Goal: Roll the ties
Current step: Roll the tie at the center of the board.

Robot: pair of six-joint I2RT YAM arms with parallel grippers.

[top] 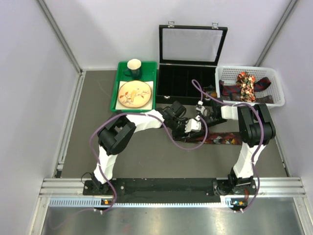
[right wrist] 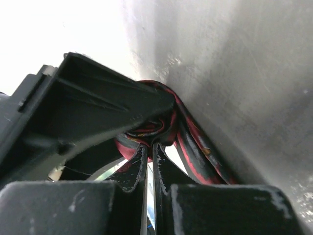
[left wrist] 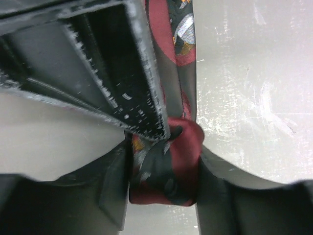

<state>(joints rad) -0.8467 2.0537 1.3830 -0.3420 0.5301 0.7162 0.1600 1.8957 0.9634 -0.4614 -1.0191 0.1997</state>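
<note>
A dark maroon patterned tie lies flat across the table, right of centre. Its left end is wound into a small roll. My left gripper is half open around that roll, one finger pressed against each side. In the top view the left gripper meets my right gripper over the roll. The right gripper is shut, its tips touching the roll; I see no fabric between its fingers. The tie's loose length runs away to the right. More ties lie heaped in a white basket.
A black compartment box with its lid raised stands at the back centre. Left of it a green tray holds a plate and a cup. Purple cables loop off both arms. White walls close in the table.
</note>
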